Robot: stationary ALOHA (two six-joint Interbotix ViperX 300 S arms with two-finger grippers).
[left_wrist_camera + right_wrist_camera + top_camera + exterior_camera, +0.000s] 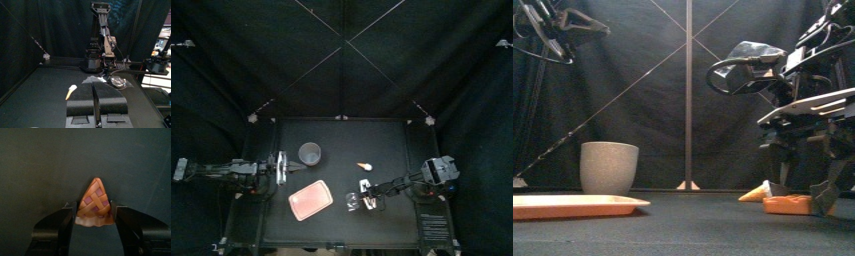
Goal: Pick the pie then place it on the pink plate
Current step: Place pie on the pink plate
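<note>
The pie slice (93, 198), lattice-topped, lies on the table (331, 135) right of the middle and toward the near edge. Its wide crust end is held between the jaws of the right gripper (93, 210), which appear pressed against both sides of it. The point of the slice is directed away from the wrist. The grasp is judged to be the step in hand. The squeeze should be kept square across the crust so the wedge is not pushed out forward, and the slice should be lifted straight up before it is carried left. The empty pink tray (309, 201) lies near on the left. A small pale toy (364, 165) and the grey speckled cup (310, 152) stand farther back and should be left alone. The left gripper (95, 100) is parked at the left, jaws together and empty.
</note>
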